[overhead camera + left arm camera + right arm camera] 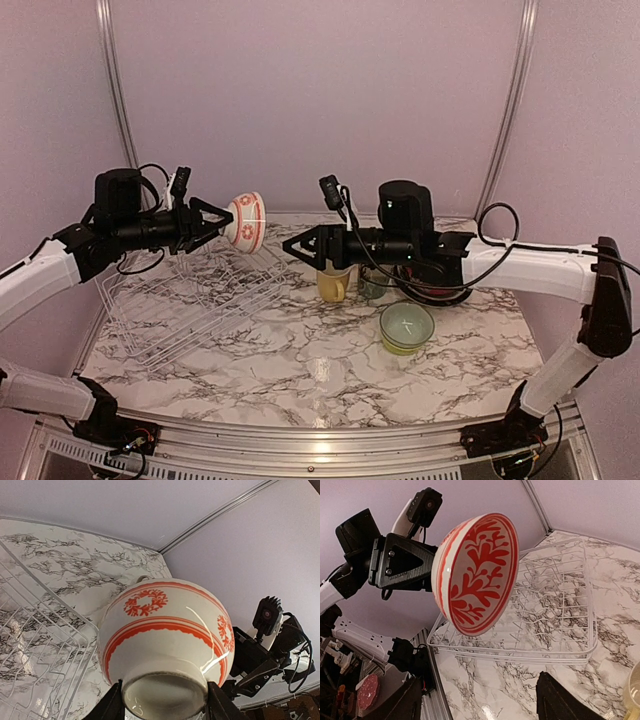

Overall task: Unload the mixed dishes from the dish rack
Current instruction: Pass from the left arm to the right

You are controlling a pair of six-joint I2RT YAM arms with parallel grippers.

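left gripper point(226, 222) clamps a glossy round red-patterned bowl point(247, 219) above the thin white wire rack point(190, 300); right gripper point(295, 246) gapes empty.

Soft, even lilac light, with glare streaks on the bowl point(165, 640) (left wrist view) and table point(300, 392), all sharp

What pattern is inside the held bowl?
The bowl has red leafy sprigs on white inside; right wrist view shows it best.

Table point(300, 375): rack point(190, 300), mug point(333, 285), green bowl point(407, 328)
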